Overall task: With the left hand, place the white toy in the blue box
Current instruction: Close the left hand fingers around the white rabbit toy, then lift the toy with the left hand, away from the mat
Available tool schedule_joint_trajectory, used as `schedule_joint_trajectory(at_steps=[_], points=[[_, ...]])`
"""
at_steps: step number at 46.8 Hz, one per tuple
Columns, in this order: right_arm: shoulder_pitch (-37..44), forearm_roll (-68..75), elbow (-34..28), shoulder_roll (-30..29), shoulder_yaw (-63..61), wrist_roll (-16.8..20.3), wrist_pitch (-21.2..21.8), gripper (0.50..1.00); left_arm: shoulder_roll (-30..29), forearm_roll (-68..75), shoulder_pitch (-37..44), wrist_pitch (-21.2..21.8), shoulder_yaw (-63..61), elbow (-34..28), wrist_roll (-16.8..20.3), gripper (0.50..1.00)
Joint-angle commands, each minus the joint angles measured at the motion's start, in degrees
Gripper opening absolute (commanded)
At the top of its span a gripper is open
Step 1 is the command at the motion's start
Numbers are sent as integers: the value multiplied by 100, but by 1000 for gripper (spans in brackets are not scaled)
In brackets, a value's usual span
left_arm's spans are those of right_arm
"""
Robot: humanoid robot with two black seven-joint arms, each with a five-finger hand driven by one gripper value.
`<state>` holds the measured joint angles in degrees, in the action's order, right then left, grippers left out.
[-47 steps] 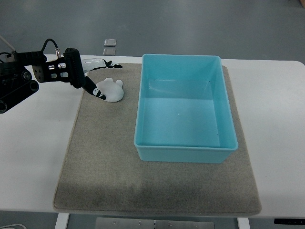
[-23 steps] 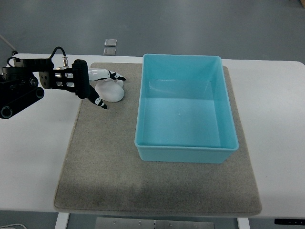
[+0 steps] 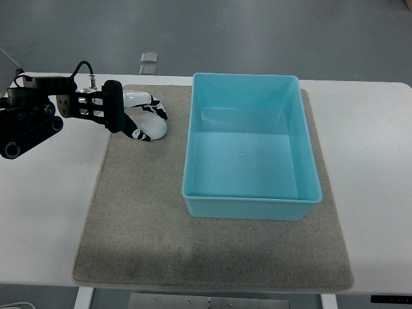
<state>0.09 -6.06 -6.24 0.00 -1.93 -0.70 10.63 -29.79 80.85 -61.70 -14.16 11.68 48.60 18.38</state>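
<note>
While the blue box (image 3: 250, 149) sits empty, the left hand (image 3: 138, 116) curls its fingers (image 3: 139, 133) around the white toy (image 3: 153, 125).

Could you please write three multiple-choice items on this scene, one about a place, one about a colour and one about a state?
1. Where is the white toy?
A. Inside the box
B. On the mat, left of the box
C. On the bare table, right of the box

2. What colour is the box?
A. Light blue
B. Red
C. Yellow

3. What does the box hold?
A. The white toy
B. Several blocks
C. Nothing

Answers:
1. B: the toy lies on the grey mat near its far left corner, with the left hand around it.
2. A: its walls and floor are all light blue.
3. C: its floor shows bare, since the toy is still outside it.
</note>
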Motion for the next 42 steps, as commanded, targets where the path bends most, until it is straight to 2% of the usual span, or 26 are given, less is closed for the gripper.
schedule_joint_trajectory(at_steps=[1, 4, 11, 21, 33, 42], points=[[0, 0, 0, 0, 0, 0, 0, 936, 0, 9, 0, 1, 1, 0, -1, 645], [0, 0, 0, 0, 0, 0, 0, 936, 9, 1, -9, 1, 1, 9, -1, 617], [0, 0, 0, 0, 0, 0, 0, 936, 0, 1, -88, 19, 9, 0, -1, 501], [0, 0, 0, 0, 0, 0, 0, 936, -62, -52, -106, 27, 80, 0, -1, 500], [0, 0, 0, 0, 0, 0, 0, 936, -290, -79, -272, 388, 97, 44, -1, 500], [0, 0, 0, 0, 0, 0, 0, 936, -387, -87, -492, 458, 238, 53, 96, 500]])
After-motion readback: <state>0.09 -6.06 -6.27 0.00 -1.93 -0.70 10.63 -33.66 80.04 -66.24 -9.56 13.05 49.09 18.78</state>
